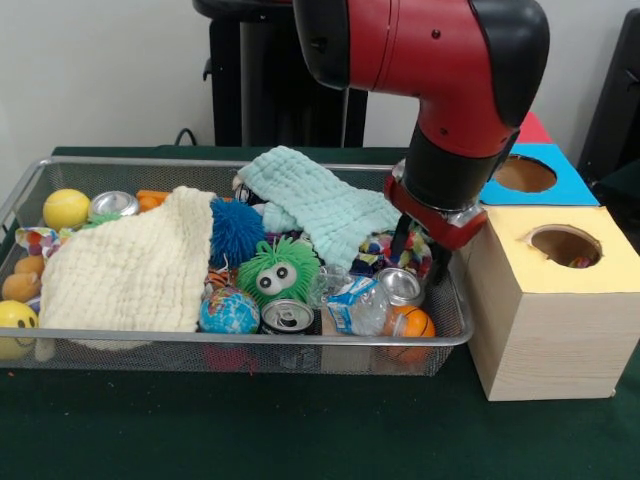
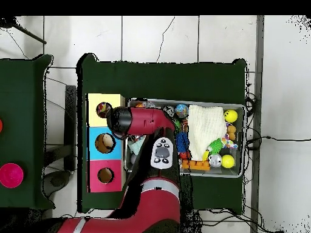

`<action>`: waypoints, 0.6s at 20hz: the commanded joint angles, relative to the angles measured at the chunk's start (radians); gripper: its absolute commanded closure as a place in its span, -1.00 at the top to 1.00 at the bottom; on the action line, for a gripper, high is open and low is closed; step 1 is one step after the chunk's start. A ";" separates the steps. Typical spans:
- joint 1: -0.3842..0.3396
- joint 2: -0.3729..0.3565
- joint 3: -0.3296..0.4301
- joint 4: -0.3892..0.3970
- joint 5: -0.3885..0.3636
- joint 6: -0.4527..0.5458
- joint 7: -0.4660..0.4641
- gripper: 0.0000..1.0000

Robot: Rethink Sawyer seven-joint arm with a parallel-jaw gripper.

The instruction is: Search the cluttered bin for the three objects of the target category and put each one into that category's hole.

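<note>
From the front, a wire basket (image 1: 30, 190) sat on the green table (image 1: 300, 430), full of mixed things. A cream cloth (image 1: 130, 265) covered much of one side, and a pale green cloth (image 1: 320, 205) lay across the back. Between them were a blue spiky ball (image 1: 235, 232), a green fuzzy toy with big eyes (image 1: 277, 270), a globe ball (image 1: 228, 312), two cans (image 1: 288, 317) near the front, a crushed plastic bottle (image 1: 352, 303) and an orange ball (image 1: 412, 322). A yellow ball (image 1: 66, 208) and a smiley ball (image 1: 15, 320) sat at the other end. The gripper (image 1: 425, 245) reached down into the basket corner next to a wooden box with a yellow top (image 1: 545, 300); it was open. The box's hole (image 1: 565, 245) had something small inside. A blue box top (image 1: 530, 178) with a hole lay behind it. From above, the arm (image 2: 146, 151) hid that end of the basket, and three boxes, yellow (image 2: 104, 109), blue (image 2: 104, 143) and pink (image 2: 104, 176), stood in a row beside it.
</note>
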 commanded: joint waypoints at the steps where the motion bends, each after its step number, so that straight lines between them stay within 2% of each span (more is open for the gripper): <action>1: -0.015 -0.044 0.049 0.147 0.006 -0.016 0.052 1.00; 6: -0.035 0.016 0.063 0.136 -0.009 -0.088 0.043 1.00; 12: -0.008 0.063 0.052 0.109 -0.009 -0.107 0.071 1.00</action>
